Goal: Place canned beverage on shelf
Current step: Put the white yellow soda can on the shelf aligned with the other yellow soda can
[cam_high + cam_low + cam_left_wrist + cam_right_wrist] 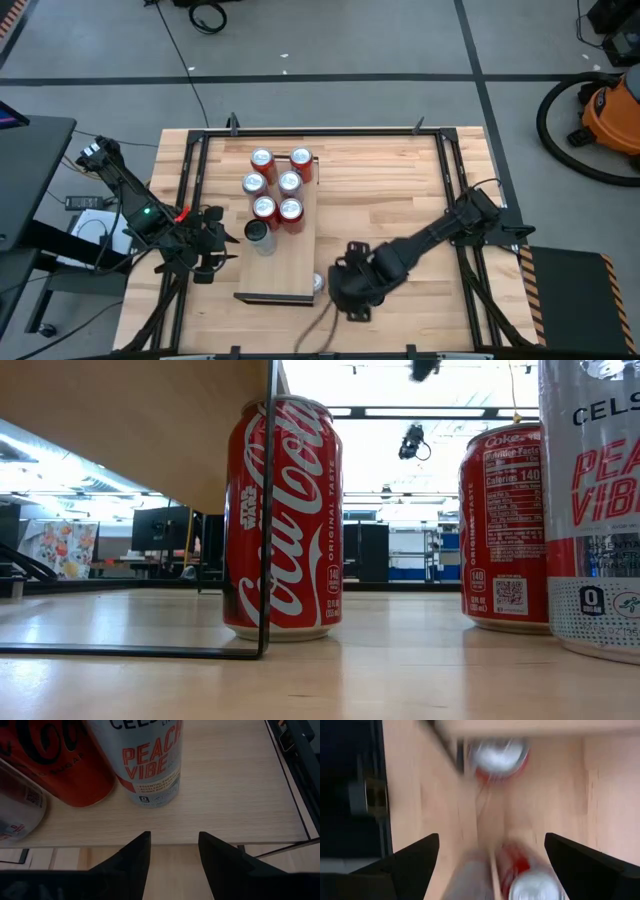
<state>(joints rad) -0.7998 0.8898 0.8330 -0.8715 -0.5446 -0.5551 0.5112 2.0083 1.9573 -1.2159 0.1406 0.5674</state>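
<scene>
The shelf (285, 268), a pale board, runs from far to near across the table's middle. Several red cans (290, 182) stand on its far half. A white Celsius can (259, 236) stands nearer on its own base, next to a red can (60, 765). My left gripper (172, 836) stands open just off the shelf's left edge (150, 840), pointing at the Celsius can (147, 760) and short of it. My right gripper (491, 837) hangs wide open over the table by the shelf's near right corner, above one red can (527, 880). Another red can (318, 283) stands by that corner.
A dark metal frame (450, 180) borders the tabletop, and bare wood (390, 190) lies right of the shelf. In the low view a thin black shelf leg (268, 510) stands in front of a red can (290, 520). An orange vacuum (610, 110) stands on the floor.
</scene>
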